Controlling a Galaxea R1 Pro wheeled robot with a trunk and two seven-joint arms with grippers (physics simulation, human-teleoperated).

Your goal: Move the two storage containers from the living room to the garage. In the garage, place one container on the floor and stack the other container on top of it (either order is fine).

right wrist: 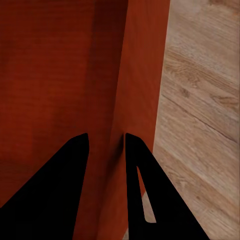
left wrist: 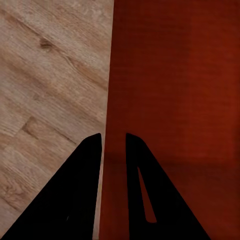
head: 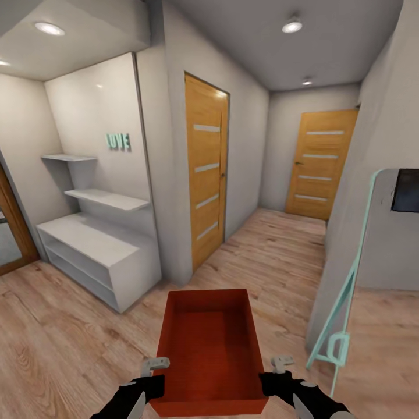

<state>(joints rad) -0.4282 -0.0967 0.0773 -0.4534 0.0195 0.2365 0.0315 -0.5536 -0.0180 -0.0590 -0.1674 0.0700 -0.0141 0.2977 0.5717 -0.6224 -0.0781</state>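
One orange-red storage container (head: pixel 209 349), a topless bin with its empty inside facing up, hangs in front of me over light wood-plank flooring. My left gripper (head: pixel 157 372) is shut on its left wall near the closest corner. The left wrist view has the two dark fingers of that gripper (left wrist: pixel 112 137) pinching the wall (left wrist: pixel 170 90). My right gripper (head: pixel 279 372) is shut on the right wall, and the right wrist view shows this gripper (right wrist: pixel 106 136) clamping the rim, one finger inside the container (right wrist: pixel 60 75). The other container and the garage are out of view.
A hallway runs ahead between pale walls. A white shelf unit (head: pixel 99 256) stands at the left. One wooden door (head: pixel 206 174) is on the left wall and another (head: pixel 320 166) closes the far end. A mint-framed standing panel (head: pixel 349 279) leans at the right.
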